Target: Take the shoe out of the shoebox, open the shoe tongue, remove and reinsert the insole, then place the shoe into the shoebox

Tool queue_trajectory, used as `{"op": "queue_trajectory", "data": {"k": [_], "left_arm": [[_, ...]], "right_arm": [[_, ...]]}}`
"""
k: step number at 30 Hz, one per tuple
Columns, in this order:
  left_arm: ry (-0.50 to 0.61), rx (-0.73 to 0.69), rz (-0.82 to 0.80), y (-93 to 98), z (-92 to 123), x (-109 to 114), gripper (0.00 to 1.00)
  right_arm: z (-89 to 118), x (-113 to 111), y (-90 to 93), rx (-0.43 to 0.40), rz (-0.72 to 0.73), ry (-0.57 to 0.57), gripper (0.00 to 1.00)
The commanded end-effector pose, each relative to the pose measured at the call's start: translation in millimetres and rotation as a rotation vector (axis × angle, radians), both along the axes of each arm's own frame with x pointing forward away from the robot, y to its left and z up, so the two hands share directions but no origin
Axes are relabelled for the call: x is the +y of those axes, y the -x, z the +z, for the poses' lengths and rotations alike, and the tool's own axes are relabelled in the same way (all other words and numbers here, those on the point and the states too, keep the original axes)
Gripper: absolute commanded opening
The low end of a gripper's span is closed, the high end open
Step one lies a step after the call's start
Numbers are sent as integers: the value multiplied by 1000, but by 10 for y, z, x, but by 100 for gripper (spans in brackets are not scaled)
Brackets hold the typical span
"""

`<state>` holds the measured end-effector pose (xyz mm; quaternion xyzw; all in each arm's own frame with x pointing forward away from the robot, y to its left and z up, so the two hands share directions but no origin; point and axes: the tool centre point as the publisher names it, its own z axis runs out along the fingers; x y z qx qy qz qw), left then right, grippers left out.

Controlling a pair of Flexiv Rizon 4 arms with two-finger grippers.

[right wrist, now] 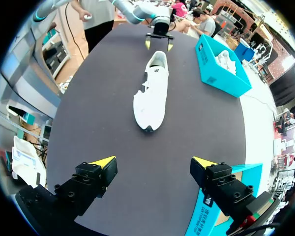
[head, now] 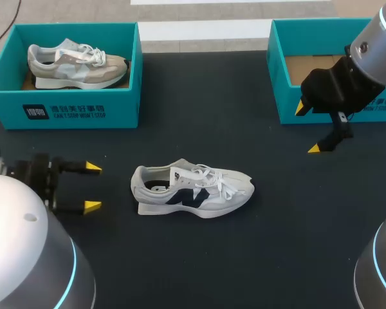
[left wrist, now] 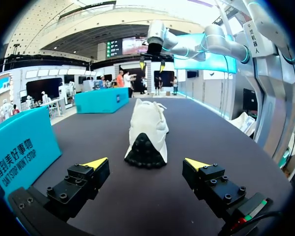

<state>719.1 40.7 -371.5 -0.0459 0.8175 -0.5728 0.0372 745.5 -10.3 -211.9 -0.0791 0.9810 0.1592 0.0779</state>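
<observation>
Dark table (head: 276,244), two teal boxes along its far edge. Left shoebox (head: 64,112) holds a grey-and-beige shoe (head: 77,64), toe toward the robot's right. Right shoebox (head: 278,84) shows a brown cardboard floor. White shoe (head: 192,190) with a navy side mark stands outside both boxes, upright on its sole at mid-table, toe to the robot's right, laces loose. Left gripper (head: 92,187) sits apart from the heel, facing it, fingers spread wide, gripping nothing. Right gripper (head: 308,129) is at the right shoebox's front wall, fingers wide apart, gripping nothing, the shoe's toe well ahead
</observation>
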Motion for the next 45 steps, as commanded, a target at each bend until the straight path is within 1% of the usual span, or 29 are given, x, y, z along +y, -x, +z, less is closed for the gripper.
{"op": "queue_trajectory", "data": {"k": [1,8,15,20,27,36,45], "left_arm": [[-20,-4,14,12,-21,-173,100],[-18,-13,7,-55,-76,-401,100],[-37,-8,-32,-135,-197,-600,100],[-25,-10,-14,-131,-208,-705,100],[-40,4,-32,-67,-274,-852,100],[-32,6,-54,-77,-302,-1001,100],[-27,8,-71,-63,-380,-1150,100]], "right_arm": [[-9,11,-10,1,0,3,100],[-9,11,-10,1,0,3,100],[-9,11,-10,1,0,3,100],[-9,11,-10,1,0,3,100],[-9,11,-10,1,0,3,100],[-9,11,-10,1,0,3,100],[-9,11,-10,1,0,3,100]]}}
